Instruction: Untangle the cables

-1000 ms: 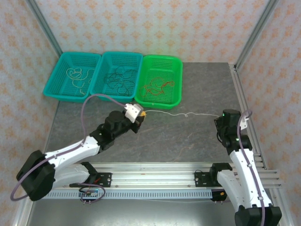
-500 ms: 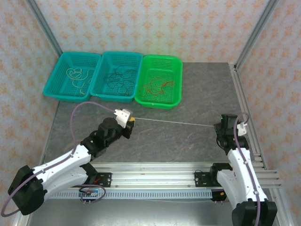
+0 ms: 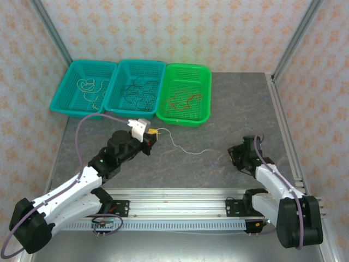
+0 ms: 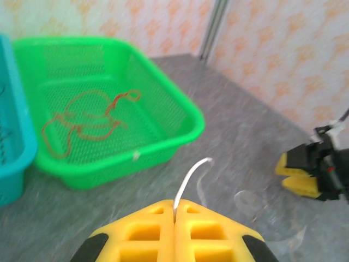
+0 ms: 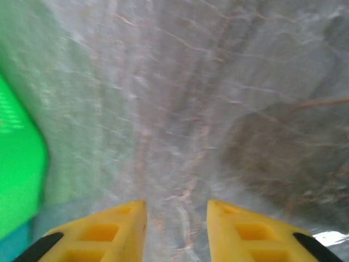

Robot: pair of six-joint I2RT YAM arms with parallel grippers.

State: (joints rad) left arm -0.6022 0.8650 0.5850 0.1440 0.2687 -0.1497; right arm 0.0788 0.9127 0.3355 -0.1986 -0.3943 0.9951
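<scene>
Between the two hands, the pale cable (image 3: 188,153) is no longer stretched taut as it was half a second ago; it is now seen lying slack on the tabletop (image 3: 229,103) in a loose wavy line. One end is pinched in the left hand (image 4: 175,204), whose yellow fingers are pressed together on it. The other end has been let go by the right hand (image 5: 175,206), whose fingers are spread over bare stone, and that hand has been drawn lower and nearer the middle.

The pale cable is hair-thin and curls at the left fingertips before trailing rightward, its free end short of the right hand. A red-orange cable (image 3: 182,101) is coiled in the green basket (image 3: 206,73), a dark cable (image 3: 136,90) in the middle teal basket (image 3: 142,62), and a whitish cable (image 3: 87,85) in the left teal basket (image 3: 92,61).

The baskets are lined up side by side along the far edge. Open grey tabletop is left to their right and between the hands, bounded by a metal rail (image 3: 180,196) at the near edge.
</scene>
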